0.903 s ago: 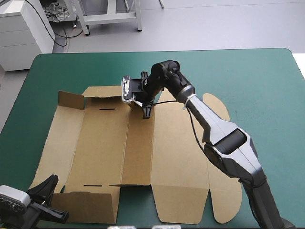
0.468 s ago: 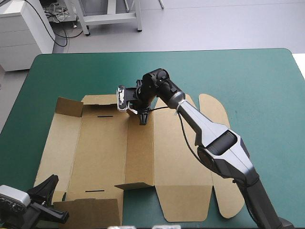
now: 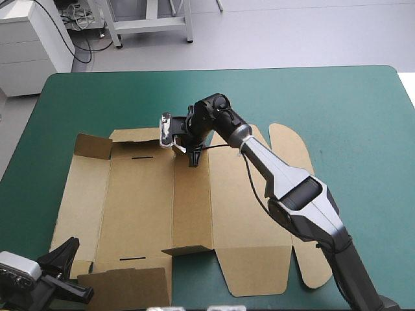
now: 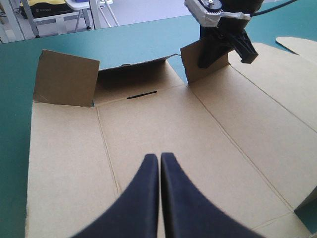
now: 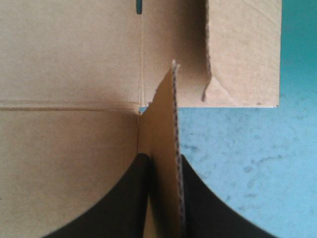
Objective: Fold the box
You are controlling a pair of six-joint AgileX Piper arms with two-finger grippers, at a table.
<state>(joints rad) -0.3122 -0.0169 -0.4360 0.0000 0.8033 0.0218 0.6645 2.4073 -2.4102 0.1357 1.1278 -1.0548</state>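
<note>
We see a wide bench [image 3: 337, 116] with a teal-green cover, and on it, left of centre, the box [image 3: 142, 201]: a cut sheet of brown corrugated board, lying open and mostly flat. At the sheet's far-left corner a square brown flap [image 3: 92, 146] stands raised. Just beside it, along the far edge, a thin dark slot [image 3: 144, 157] is cut in the board. The right pincer [image 3: 193, 155], two broad black curved fingers, comes down at the far edge of the sheet by a middle crease. It is opening around a small upright flap [image 5: 166, 124], whose corrugated edge shows between the fingers, with the teal-green cover on the flap's outer side. The left pincer [image 4: 159, 157] hangs over the near-left part of the sheet, its black fingers pressed together into one point aimed across the board toward the far edge. Two rounded brown tabs [image 3: 285, 139] lie flat on the cover at the sheet's right side, well apart from the left pincer
</note>
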